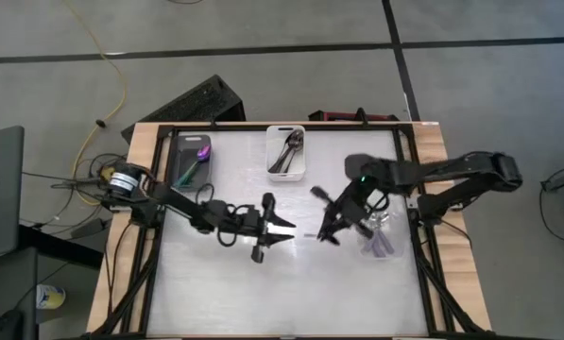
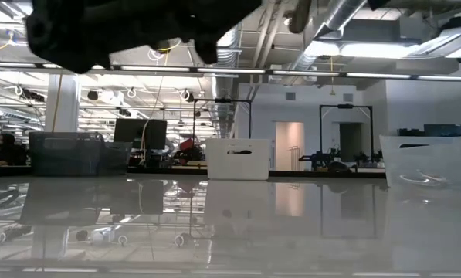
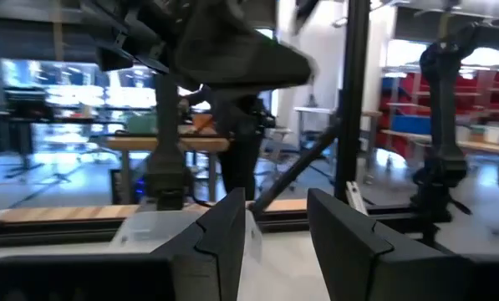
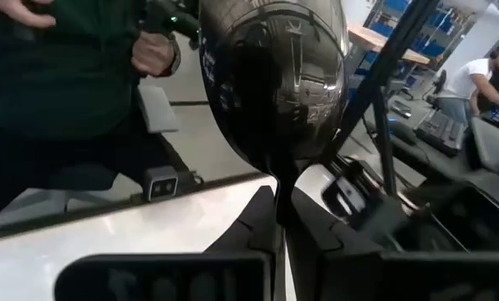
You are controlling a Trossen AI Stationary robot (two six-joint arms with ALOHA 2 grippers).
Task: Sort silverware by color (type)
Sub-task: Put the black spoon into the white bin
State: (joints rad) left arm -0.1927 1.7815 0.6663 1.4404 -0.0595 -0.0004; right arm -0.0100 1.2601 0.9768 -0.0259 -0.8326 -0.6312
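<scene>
Right gripper (image 1: 325, 230) mid-table, fingers closed on black spoon (image 4: 274, 84), bowl up. Left gripper (image 1: 286, 229) at its 9 o'clock, fingers parted, empty. White bin (image 1: 286, 152) at 12 o'clock holds black spoons (image 1: 291, 146).

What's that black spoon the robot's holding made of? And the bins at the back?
The glossy black spoon in the right gripper looks like polished metal: it mirrors the room. The white bin and grey bin look like matte plastic, though that's uncertain.
</scene>
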